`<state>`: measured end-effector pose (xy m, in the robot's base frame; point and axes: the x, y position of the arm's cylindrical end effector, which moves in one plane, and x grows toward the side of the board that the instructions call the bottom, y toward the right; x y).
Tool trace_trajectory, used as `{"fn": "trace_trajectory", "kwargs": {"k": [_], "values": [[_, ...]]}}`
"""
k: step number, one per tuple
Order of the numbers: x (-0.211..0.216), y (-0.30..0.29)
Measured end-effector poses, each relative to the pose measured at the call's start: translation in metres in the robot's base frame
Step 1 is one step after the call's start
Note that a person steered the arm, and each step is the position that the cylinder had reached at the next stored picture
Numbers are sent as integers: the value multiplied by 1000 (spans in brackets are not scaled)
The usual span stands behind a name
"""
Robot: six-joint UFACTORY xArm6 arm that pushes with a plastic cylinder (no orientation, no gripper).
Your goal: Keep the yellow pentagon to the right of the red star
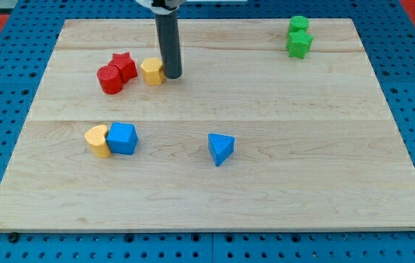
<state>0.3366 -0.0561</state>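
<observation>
The red star lies at the view's upper left, touching a red cylinder at its lower left. The yellow pentagon lies just to the right of the red star, close to it. My tip stands right against the pentagon's right side. The dark rod rises from the tip to the view's top edge.
A yellow heart-like block touches a blue block at the lower left. A blue triangle lies near the middle. Two green blocks sit at the upper right. The wooden board ends on a blue pegboard.
</observation>
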Motion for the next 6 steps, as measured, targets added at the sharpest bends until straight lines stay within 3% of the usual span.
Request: {"fn": "trace_trajectory", "kwargs": {"k": [1, 2, 3, 6], "values": [[17, 37], [60, 21], [29, -35], [-1, -37]]}}
